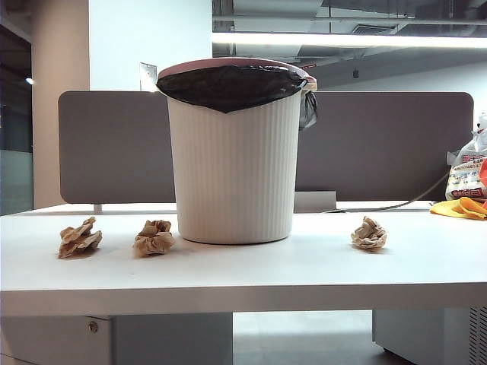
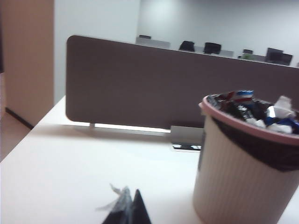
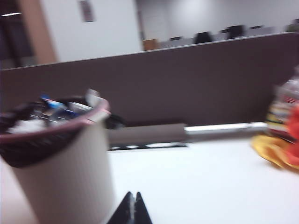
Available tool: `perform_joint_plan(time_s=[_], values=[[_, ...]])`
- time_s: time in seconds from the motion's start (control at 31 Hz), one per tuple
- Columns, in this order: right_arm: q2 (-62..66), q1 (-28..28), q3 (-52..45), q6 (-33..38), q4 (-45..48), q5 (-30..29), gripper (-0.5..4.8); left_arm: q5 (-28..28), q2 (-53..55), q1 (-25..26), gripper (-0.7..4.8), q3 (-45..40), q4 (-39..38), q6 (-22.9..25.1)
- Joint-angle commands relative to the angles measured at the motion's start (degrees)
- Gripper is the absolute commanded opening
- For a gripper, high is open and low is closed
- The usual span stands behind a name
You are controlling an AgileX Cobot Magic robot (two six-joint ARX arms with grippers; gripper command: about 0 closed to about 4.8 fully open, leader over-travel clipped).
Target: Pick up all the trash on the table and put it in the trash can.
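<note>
Three crumpled paper balls (image 1: pixel 80 237) (image 1: pixel 154 237) (image 1: pixel 369 233) lie on the white table (image 1: pixel 243 277) around the trash can (image 1: pixel 234 152); the left gripper (image 2: pixel 132 210) and right gripper (image 3: pixel 132 210) hover closed, empty.

Three crumpled brown paper balls (image 1: pixel 80 237) (image 1: pixel 154 237) (image 1: pixel 369 233) on white table (image 1: pixel 243 274) flanking ribbed bin (image 1: pixel 234 171).

3 paper balls (image 1: pixel 80 237) (image 1: pixel 154 237) (image 1: pixel 369 233) – 1 trash can (image 1: pixel 234 182), 1 table (image 1: pixel 304 266), 2 grippers (image 2: pixel 133 212) (image 3: pixel 134 212).
</note>
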Motion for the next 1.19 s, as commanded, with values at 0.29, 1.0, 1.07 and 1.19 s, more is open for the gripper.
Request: perform_joint_plan(time_s=[0.29,1.0,1.07,1.19], values=[[19.0,2.6,23.1,0.5,1.0,-5.8,-0.05,4.4,20.2,-0.9,-0.05,16.0,-4.5,-1.2],[44.7,51.0,27.2,-4.8,5.5,12.8,-0.05,-12.4,53.4,-20.3,0.82,21.6,-5.8,7.1],[46.5,52.3,27.2,-4.7,7.0,12.6,-0.05,-13.0,57.0,-20.3,2.52,21.6,-4.1,7.6],[48.7,53.0,27.2,-4.2,7.7,12.2,-0.05,-13.0,63.3,-20.3,4.79,21.6,-0.3,10.4]])
